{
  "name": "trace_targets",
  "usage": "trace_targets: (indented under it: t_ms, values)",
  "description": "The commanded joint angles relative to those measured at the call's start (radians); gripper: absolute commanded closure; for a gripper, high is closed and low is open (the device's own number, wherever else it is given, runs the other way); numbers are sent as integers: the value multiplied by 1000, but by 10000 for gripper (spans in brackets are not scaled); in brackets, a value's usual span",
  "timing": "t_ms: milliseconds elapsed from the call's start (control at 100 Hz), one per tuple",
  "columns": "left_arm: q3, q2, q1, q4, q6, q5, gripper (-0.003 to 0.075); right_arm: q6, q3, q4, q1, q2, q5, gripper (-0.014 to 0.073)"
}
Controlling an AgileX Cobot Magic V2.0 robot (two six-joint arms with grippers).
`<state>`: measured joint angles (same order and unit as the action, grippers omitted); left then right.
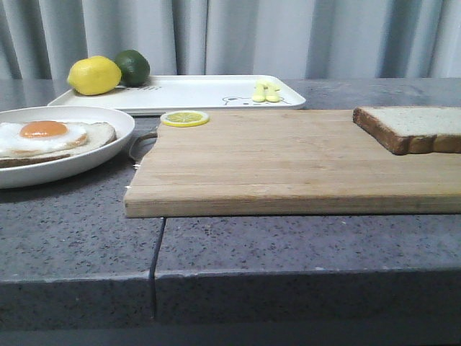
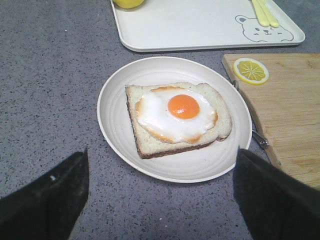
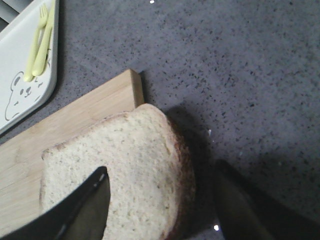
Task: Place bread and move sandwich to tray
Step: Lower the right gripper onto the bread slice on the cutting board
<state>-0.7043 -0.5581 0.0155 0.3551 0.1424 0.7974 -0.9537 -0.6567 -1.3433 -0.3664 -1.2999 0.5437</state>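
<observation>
Nothing done yet: bread (image 1: 414, 128) lies on the cutting board's (image 1: 288, 162) right end under the spread right gripper (image 3: 165, 210); open-faced sandwich (image 2: 177, 117) on plate (image 2: 115, 107) below spread left gripper (image 2: 160, 195); tray (image 1: 202, 94) awaits.

Only the tips of the two arms show, and only in the wrist views. The left pincer (image 2: 160, 195) shows as two broad, matte black fingers (image 2: 47, 200) with flat faces and angular upper corners; one carries a few tiny pale specks. The right pincer (image 3: 165, 210) has the same dark fingers (image 3: 85, 210), one tapering to a rounded tip with a thin lighter edge line, the other blurred and glossy near its edge. No cables, screws or markings can be made out.
</observation>
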Motion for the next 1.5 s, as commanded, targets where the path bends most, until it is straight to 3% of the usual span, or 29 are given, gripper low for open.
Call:
trace_targets:
  t_ms: [0, 1490]
  values:
    - [-33, -9, 0, 26, -3, -66, 167, -37, -32, -49, -7, -7, 10, 133]
    - [-33, -9, 0, 26, -3, -66, 167, -151, -32, -210, -7, -113, 122, 133]
